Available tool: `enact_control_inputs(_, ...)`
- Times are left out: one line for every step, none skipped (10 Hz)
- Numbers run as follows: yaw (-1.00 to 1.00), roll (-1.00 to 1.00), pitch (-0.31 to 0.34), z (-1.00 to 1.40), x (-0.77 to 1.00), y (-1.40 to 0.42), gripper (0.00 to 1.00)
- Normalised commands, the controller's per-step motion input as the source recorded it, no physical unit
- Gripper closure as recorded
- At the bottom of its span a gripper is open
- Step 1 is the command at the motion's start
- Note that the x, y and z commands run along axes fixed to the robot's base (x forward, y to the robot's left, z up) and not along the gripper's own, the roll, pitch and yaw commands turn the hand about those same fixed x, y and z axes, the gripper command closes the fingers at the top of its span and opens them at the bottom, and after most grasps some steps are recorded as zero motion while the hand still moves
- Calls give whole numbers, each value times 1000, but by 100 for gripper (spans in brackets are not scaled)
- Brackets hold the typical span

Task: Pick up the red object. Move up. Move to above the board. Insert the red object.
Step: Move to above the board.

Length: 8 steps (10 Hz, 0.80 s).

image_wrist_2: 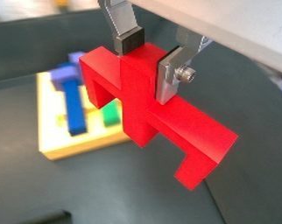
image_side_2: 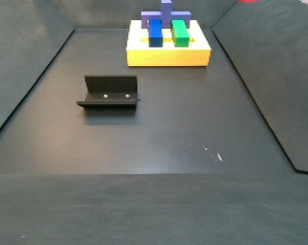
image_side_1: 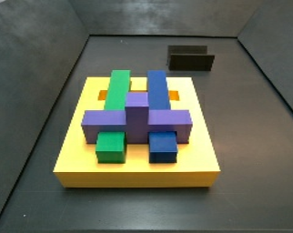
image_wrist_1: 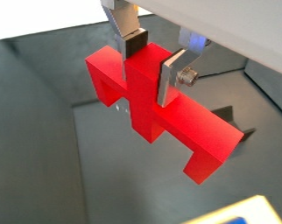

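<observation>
Closest to my wrist cameras, the red object (image_wrist_1: 155,109) is hanging clear of the dark floor (image_wrist_1: 50,157), its central post pinched between the two silver fingers (image_wrist_1: 169,79). The gripper (image_wrist_2: 150,59) is clamped on that post, one dark pad on each side, and the wide bar with its short legs is sloping down and away below the fingers. I am seeing this grip in both wrist views.

In a wrist view the board (image_wrist_2: 71,144) is lying on the floor below and off to one side of the held piece, not under it. Blue and green blocks are sitting on its yellow top.

In both side views the board (image_side_1: 136,168) is resting flat, carrying a purple cross-shaped block (image_side_1: 136,116) with a green block (image_side_1: 117,87) and a blue block (image_side_1: 157,86) running under it. The fixture (image_side_2: 109,94) is standing well apart from the board. Neither the gripper nor the red piece is showing clearly in the side views.
</observation>
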Motion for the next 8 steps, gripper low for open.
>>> enact_control_inputs(1000,7,57,145,600,-1400,100)
enact_control_inputs(1000,9,68,150,612,-1400,100)
enact_control_inputs(1000,10,79,154,637,-1400,100)
enact_control_inputs(1000,10,98,164,681,-1400,100)
enact_control_inputs(1000,13,105,177,698,-1400,100)
enact_control_inputs(1000,28,129,84,330,-579,100)
enact_control_inputs(1000,36,138,51,181,-242,100)
enact_control_inputs(1000,35,134,37,81,-85,100)
